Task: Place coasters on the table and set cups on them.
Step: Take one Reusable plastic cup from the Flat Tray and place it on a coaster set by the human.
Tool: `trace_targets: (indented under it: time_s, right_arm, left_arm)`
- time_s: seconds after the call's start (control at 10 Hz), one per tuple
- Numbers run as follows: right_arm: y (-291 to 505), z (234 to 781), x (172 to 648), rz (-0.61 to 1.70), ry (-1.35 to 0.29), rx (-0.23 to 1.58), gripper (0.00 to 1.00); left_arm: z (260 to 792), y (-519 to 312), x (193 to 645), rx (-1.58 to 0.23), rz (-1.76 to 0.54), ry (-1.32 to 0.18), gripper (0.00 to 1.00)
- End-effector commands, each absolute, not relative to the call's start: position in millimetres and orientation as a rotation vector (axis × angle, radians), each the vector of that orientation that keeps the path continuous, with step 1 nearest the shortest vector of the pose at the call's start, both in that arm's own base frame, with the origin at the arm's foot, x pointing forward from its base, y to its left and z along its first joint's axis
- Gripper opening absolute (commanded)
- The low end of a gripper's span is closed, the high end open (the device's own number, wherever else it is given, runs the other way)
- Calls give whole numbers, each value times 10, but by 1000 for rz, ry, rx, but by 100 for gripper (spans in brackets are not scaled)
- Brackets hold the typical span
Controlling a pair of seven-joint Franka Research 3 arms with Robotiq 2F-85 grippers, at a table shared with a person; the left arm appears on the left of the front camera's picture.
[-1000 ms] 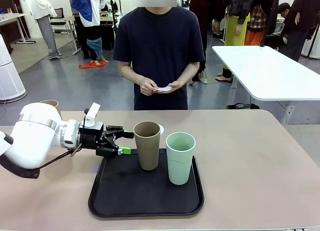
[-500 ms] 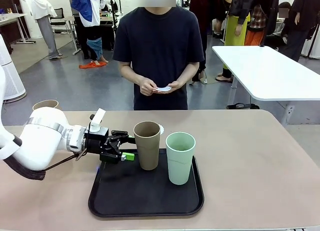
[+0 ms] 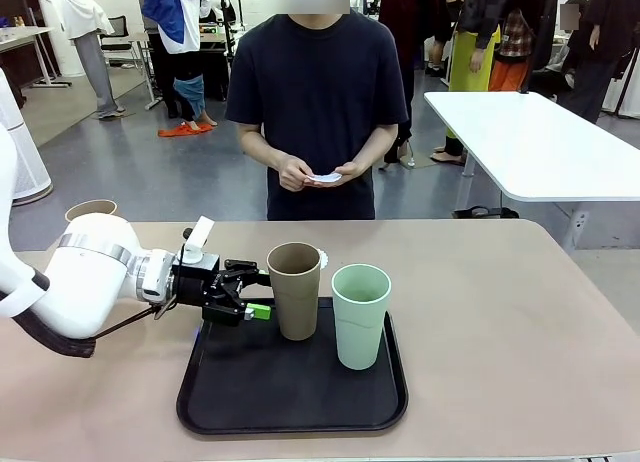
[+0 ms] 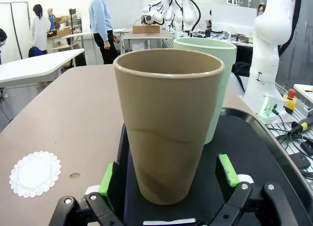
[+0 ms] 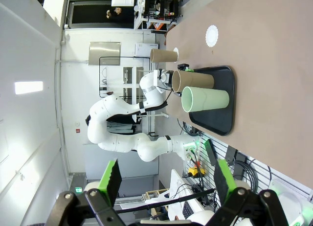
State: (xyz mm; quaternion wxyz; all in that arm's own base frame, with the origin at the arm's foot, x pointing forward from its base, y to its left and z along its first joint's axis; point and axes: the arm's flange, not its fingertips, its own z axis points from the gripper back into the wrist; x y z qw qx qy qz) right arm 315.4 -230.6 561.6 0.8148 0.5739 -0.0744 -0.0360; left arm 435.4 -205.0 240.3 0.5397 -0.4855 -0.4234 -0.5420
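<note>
1. Two cups stand on the black tray (image 3: 250,382): a tan cup (image 3: 295,290) and a mint cup (image 3: 360,315).
2. A third tan cup (image 3: 92,210) is mostly hidden behind the left arm (image 3: 85,282).
3. The left gripper (image 4: 167,174) is spread wide around the tan cup, pads apart from it.
4. The right gripper (image 5: 166,187) gapes wide, holding nothing.
5. Two coasters lie on the table (image 4: 73,113).

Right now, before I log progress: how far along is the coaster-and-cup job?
Done: one tan cup stands off the black tray on the table, and a bare coaster lies ready. In hand: the left gripper is open around the second tan cup on the tray. Left: moving that cup and the mint cup, plus the held coaster in the person's hands.
</note>
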Motion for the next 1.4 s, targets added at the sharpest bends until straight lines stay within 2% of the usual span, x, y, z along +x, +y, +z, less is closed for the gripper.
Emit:
trace_targets:
  time_s: [0.0, 1.3]
  right_arm:
    - [-2308, 5609, 3155, -70, -172, 1227, 100]
    - [-2308, 5609, 3155, -70, -172, 1227, 100]
  left_arm:
    - [2384, -2132, 4421, -1131, -1325, -996, 100]
    - [2403, -2475, 4444, -1108, -1411, -905, 100]
